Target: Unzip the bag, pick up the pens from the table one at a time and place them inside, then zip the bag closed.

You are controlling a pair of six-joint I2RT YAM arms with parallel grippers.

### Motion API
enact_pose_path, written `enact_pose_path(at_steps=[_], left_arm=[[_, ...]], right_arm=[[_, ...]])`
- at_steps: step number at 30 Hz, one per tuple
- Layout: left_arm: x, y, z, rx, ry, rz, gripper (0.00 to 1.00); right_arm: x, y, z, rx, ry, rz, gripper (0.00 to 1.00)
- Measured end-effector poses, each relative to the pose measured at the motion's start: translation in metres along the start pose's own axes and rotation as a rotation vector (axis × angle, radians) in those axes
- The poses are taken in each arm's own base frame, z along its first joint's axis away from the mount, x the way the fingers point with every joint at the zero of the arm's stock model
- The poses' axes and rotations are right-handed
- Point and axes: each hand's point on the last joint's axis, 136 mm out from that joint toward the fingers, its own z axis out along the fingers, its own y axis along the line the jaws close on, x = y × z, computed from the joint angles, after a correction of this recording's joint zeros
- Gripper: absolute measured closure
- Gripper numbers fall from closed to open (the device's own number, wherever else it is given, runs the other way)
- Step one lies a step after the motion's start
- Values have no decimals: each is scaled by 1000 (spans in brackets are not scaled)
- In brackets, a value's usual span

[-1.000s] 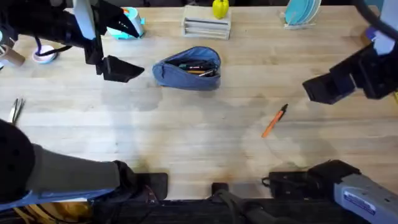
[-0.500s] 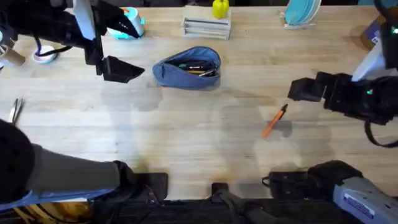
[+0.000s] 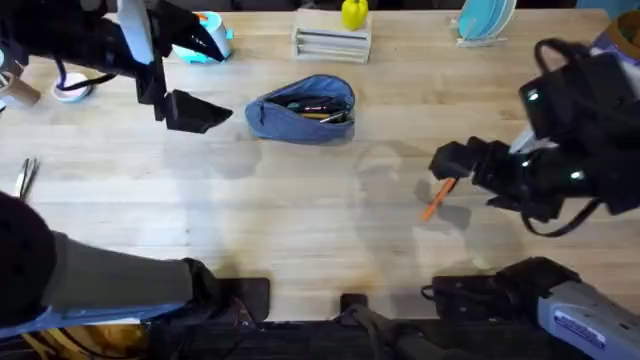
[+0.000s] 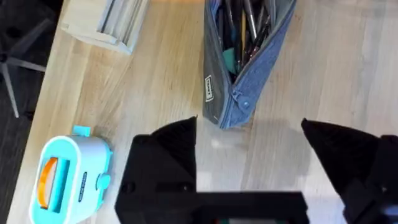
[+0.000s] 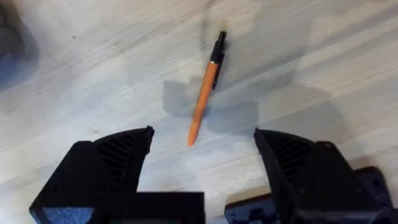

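The right pincer [image 5: 202, 158] hangs spread wide over the orange pen [image 5: 206, 89], which lies flat on the surface [image 3: 300, 240], well out at about four o'clock from the bag [image 3: 303, 108]. To grasp it well, I'd say lower straight down so the fingers straddle the barrel across its length near the middle, then close. The bag sits unzipped with a dark pen inside. The left pincer [image 4: 249, 140] waits released just beside the bag's end. A small label on the bag [image 4: 210, 90] can't be read.
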Motion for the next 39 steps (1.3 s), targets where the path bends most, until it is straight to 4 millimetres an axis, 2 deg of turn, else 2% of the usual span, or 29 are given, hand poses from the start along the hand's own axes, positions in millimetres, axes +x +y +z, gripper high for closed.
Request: enact_pose_path(at_steps=[6,13,17,21,27,32,39], left_arm=[[0,0,0,-1,0,1,8],[0,0,0,-1,0,1,7],[0,0,0,-1,0,1,7],[0,0,0,-1,0,1,8],[0,0,0,-1,0,1,8],[0,0,0,-1,0,1,7],[0,0,0,-1,0,1,7]], right_arm=[[14,7,25,-18,12,34,4],[6,12,40,19,-20,96,4],[11,7,53,89,17,103,4],[17,12,65,110,55,93,4],[20,15,67,102,74,111,4],[28,10,68,122,103,194,20],[38,2,68,152,140,217,44]])
